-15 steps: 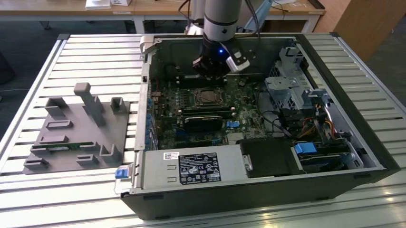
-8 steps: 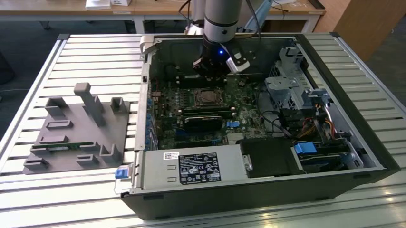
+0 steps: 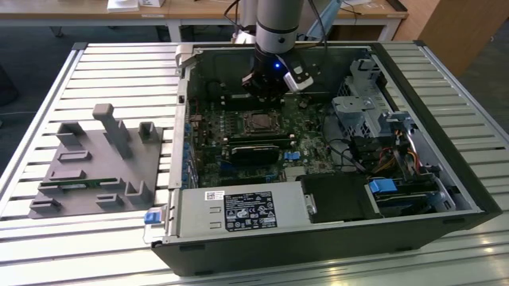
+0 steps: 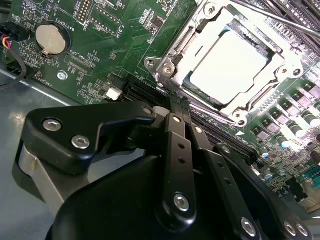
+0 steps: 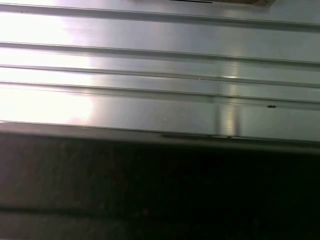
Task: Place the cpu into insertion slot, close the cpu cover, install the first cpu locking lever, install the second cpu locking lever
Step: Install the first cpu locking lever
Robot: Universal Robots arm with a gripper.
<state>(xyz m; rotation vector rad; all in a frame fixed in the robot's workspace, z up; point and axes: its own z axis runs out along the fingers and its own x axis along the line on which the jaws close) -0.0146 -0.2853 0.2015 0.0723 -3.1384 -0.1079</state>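
End effector (image 4: 172, 102) fingers pressed together, holding nothing, tip just beside the insertion slot (image 4: 170, 70) corner. One cpu (image 4: 227, 67), flat square silver-grey metal face up, seated in the slot; no long axis. One cpu cover (image 4: 200, 37), thin silver frame, lies down around it. Green motherboard (image 4: 115, 45) carries one round coin cell (image 4: 50, 39). Black computer case (image 3: 318, 244) sits on ribbed aluminium counter (image 3: 111, 71).

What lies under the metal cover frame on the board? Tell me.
Through the cover frame cut-out, the chip's silver face shows, seated in the socket. The chip's edges and the socket contacts beneath are covered.
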